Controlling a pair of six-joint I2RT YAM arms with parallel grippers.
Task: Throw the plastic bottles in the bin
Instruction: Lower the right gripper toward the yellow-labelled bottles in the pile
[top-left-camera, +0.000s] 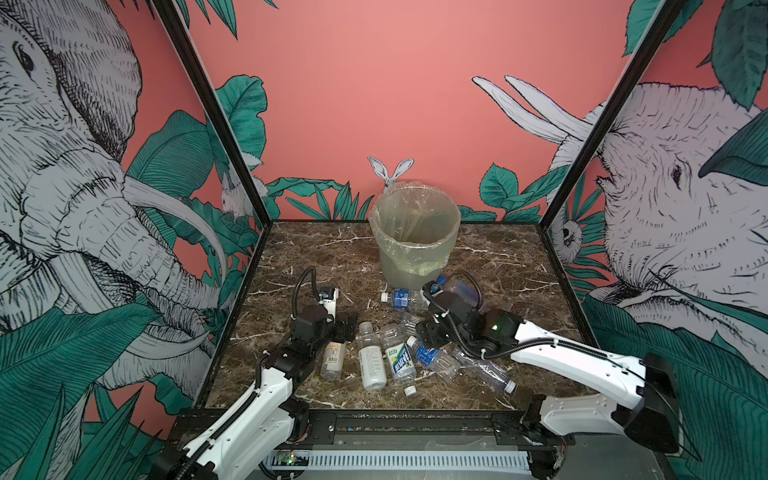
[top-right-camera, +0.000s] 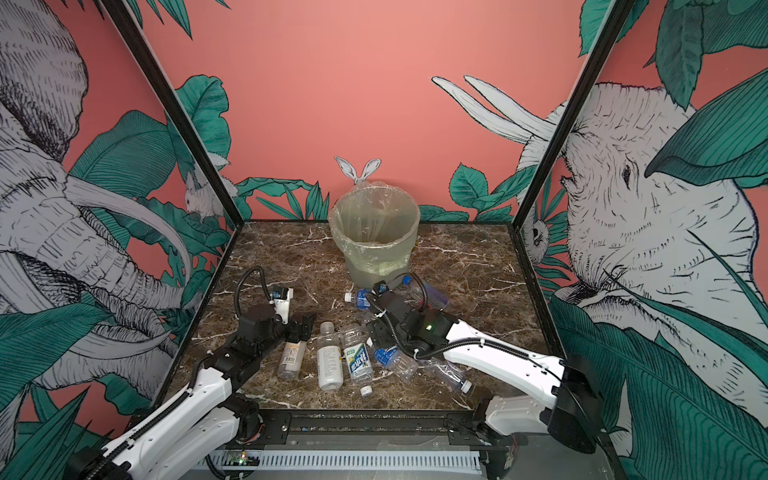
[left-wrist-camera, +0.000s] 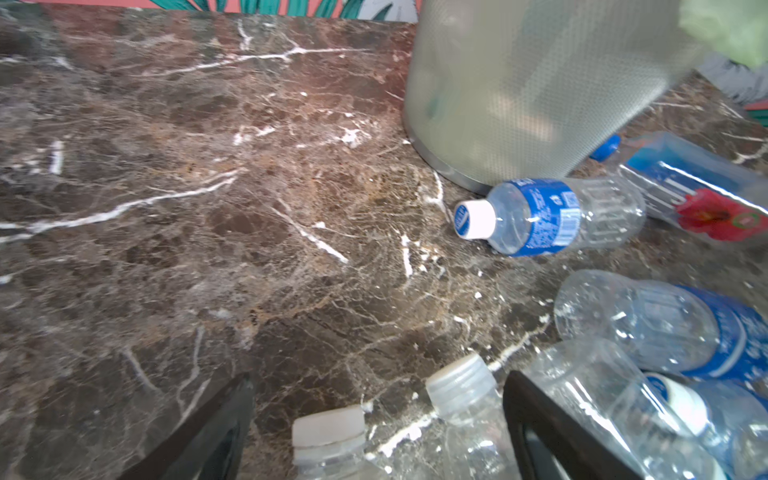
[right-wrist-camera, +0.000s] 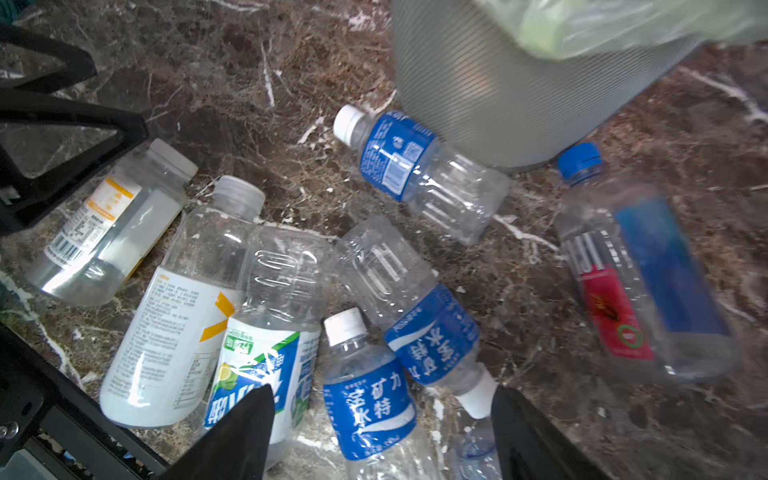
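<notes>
My left end effector (left-wrist-camera: 378, 378) is spread wide, with two bottle caps (left-wrist-camera: 328, 428) showing between its fingers (left-wrist-camera: 216, 432). My right end effector (right-wrist-camera: 382, 390) is spread too, straddling a blue-labelled bottle (right-wrist-camera: 368, 415) without pinching it. The plastic bottles (top-left-camera: 399, 357) lie scattered on the bench (top-left-camera: 291, 257) in front of the upright bin (top-left-camera: 415, 232); one lies just beside its base.

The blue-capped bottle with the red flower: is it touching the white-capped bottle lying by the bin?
Apart. The right wrist view shows bare marble between the blue-capped bottle and the white-capped bottle.
</notes>
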